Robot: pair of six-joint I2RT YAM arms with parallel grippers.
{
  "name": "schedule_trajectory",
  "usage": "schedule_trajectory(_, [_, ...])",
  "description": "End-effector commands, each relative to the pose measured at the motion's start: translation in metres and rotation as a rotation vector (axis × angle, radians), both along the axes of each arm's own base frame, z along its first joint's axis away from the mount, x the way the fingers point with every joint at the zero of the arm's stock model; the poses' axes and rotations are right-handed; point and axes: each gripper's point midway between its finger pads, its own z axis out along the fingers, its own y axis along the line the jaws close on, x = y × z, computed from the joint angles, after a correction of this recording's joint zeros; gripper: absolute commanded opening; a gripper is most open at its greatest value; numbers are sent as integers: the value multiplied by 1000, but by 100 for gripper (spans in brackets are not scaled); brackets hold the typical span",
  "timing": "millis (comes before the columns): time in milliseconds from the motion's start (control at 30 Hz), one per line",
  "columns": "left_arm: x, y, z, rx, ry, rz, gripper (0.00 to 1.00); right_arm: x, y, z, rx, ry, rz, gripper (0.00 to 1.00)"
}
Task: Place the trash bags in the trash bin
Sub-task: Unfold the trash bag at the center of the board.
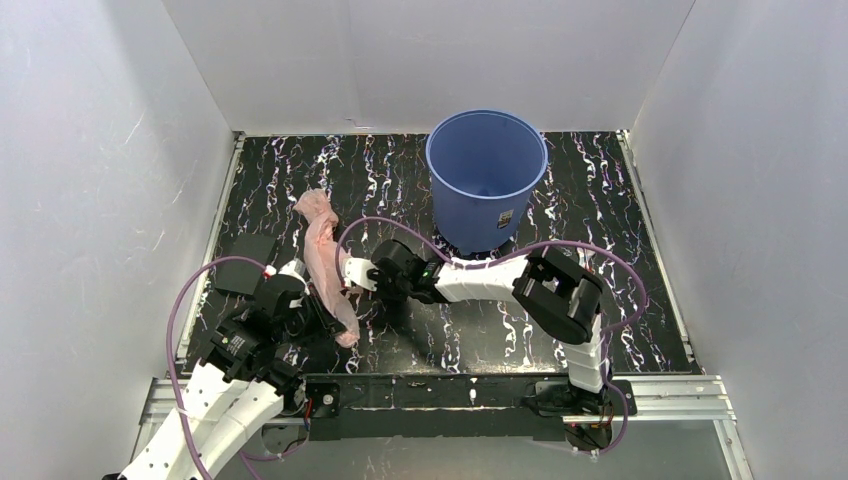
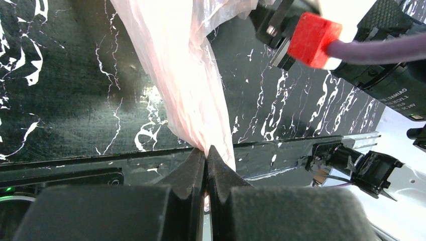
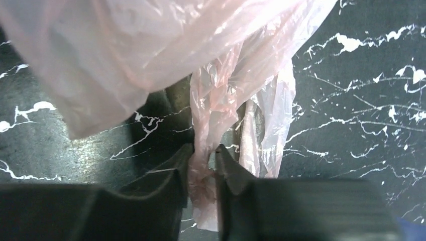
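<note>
1. Bin point(image 1: 487, 180): upright at worktop point(image 1: 600, 200) back, well apart from bag point(image 1: 322, 250); long bag could snag on rim.
2. Bag: pale pink, crinkly, see-through, twisted long, front-left; film could tear if hands pull apart.
3. Left hand point(image 2: 205, 152) clamped on bag end; right hand point(image 3: 203, 155) pinching a bunched strand.

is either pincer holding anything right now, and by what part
Both hold the thin pale-pink translucent plastic bag: the left pincer pinches its gathered near end, the right pincer a bunched strand about midway along.

Pale-pink trash bag point(image 2: 173, 75) tight between tips of left end effector point(image 2: 206, 153)
</note>
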Motion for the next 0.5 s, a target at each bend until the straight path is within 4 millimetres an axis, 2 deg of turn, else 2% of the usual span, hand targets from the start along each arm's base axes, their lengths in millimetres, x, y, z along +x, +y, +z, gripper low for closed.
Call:
schedule_trajectory(0, [1, 8, 3, 35, -14, 19, 0, 18, 16, 28, 83, -67, -55, 22])
schedule_trajectory(33, [1, 8, 4, 33, -17, 21, 0, 17, 16, 34, 92, -65, -59, 15])
schedule_trajectory(133, [0, 8, 2, 39, -4, 24, 0, 15, 15, 60, 127, -40, -91, 3])
schedule_trajectory(267, [4, 19, -9, 94, 14, 81, 0, 5, 5, 110, 206, 22, -168, 1])
schedule_trajectory(367, [10, 22, -11, 125, 27, 109, 11, -15, -6, 140, 274, 99, -208, 1])
schedule_trajectory(400, [12, 22, -11, 136, 27, 107, 22, -24, -11, 147, 291, 114, -221, 1])
schedule_trajectory(433, [13, 23, -16, 151, 33, 111, 39, -31, -19, 158, 328, 132, -246, 1])
schedule_trajectory(467, [14, 23, -19, 152, 36, 112, 42, -37, -24, 157, 339, 163, -273, 1])
